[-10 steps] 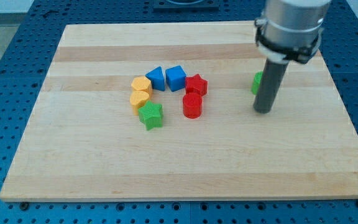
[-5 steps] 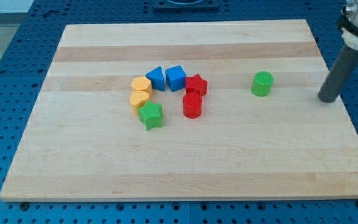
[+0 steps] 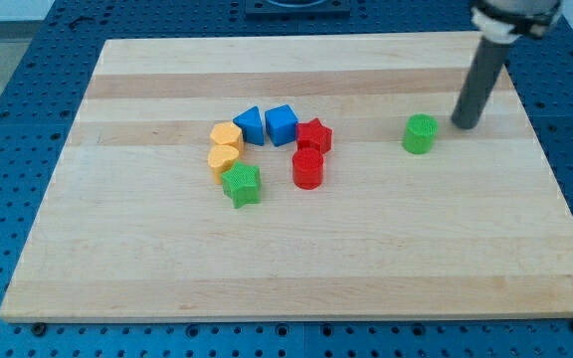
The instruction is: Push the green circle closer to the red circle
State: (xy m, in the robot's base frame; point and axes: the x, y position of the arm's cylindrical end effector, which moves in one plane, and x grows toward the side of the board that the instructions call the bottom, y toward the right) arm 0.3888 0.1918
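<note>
The green circle (image 3: 420,133) stands alone on the right part of the wooden board (image 3: 296,249). The red circle (image 3: 307,169) stands near the board's middle, well to the left of the green circle. My tip (image 3: 464,125) rests on the board just to the right of the green circle and slightly above it in the view, with a small gap between them.
A cluster surrounds the red circle: a red star (image 3: 314,136) just above it, a blue cube (image 3: 282,124), a blue triangle (image 3: 250,125), two yellow blocks (image 3: 226,136) (image 3: 223,159) and a green star (image 3: 241,184) at its left.
My tip moved from just below-right of the green circle out to the board's right edge, then came back up-left to the circle's upper right. No block has moved.
</note>
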